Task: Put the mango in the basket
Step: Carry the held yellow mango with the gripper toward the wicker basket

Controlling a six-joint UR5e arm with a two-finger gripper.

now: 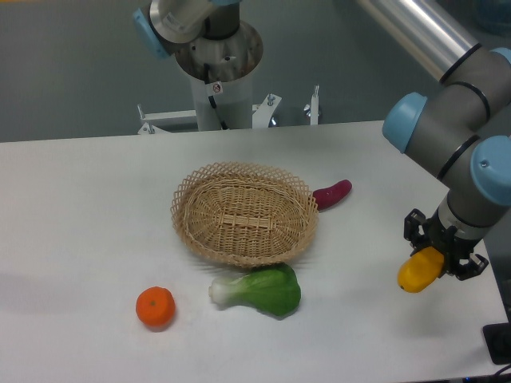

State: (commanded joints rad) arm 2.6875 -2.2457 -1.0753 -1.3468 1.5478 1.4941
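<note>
The gripper (435,255) hangs at the right side of the table (80,223), its dark fingers pinching the mango (418,271), which sticks out below and to the left of the fingers with its yellow-orange body tilted down toward the tabletop. The fruit hangs well above the white surface. Well off to the gripper's left, across a stretch of table, sits the basket (192,209) — a shallow oval of tan wicker with a lacy rim, nothing lying inside it. Between the gripper and the basket, closer to the basket and a little farther back, a small dark-pink vegetable (332,193) lies with one end right at the basket's right rim. Lower and to the gripper's left, just in front of the basket's near edge, a green leafy vegetable (262,290) with a pale stalk lies on its side, and farther left again sits a round tangerine (155,307), well apart from the gripper. The arm's grey links and blue joint caps rise above the gripper toward the upper right — the base column stands behind the table's far edge.
</note>
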